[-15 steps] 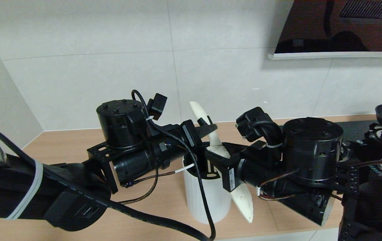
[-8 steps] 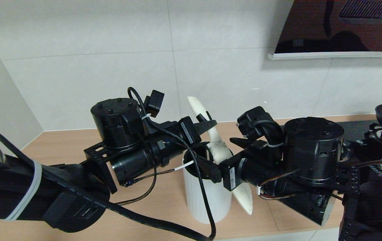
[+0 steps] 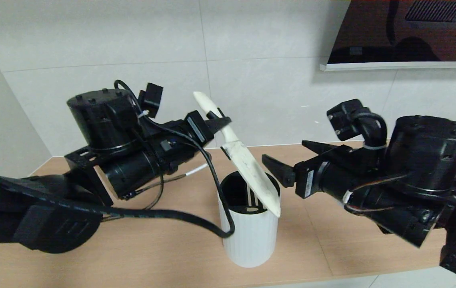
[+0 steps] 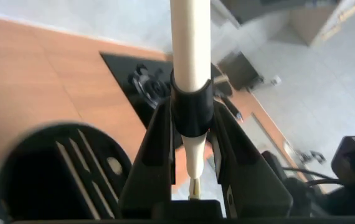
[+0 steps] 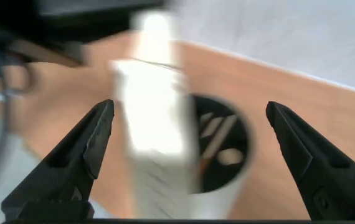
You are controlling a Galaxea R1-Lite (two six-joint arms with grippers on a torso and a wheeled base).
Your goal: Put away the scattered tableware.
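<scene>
Left pincer [image 3: 217,121] clamped on the handle of a white ceramic knife [image 3: 248,168], tilted blade-down over a white ribbed cylindrical holder [image 3: 250,240].
The right pincer [image 3: 285,152] gapes wide and empty just beside the holder's rim. The holder stands upright on a pale wooden worktop [image 3: 92,256] meeting grey-tiled walls [image 3: 252,60], with a dark glossy hood [image 3: 412,32] high on the right. The blade tip overlaps the near rim; whether they touch cannot be told.
</scene>
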